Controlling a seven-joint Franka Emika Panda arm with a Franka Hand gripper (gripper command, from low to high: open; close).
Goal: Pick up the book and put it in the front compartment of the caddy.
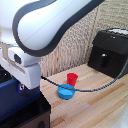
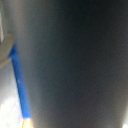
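The book (image 1: 11, 97), dark navy blue, hangs upright directly under my gripper (image 1: 22, 82) at the exterior view's left, just over the black caddy (image 1: 40, 117) in the bottom left corner. My gripper is shut on the book's upper edge, and one blue fingertip shows against the book's near side. In the wrist view the book's dark cover (image 2: 75, 60) fills nearly the whole picture at very close range, with a bright blue strip (image 2: 19, 85) along one side. The caddy's front compartment is partly in view.
A red cup (image 1: 72, 78) stands on the wooden table (image 1: 95, 107), with a blue round dish (image 1: 66, 92) just in front of it. A black glossy appliance (image 1: 112, 52) sits at the exterior view's right. A dark cable (image 1: 100, 85) arcs over the table.
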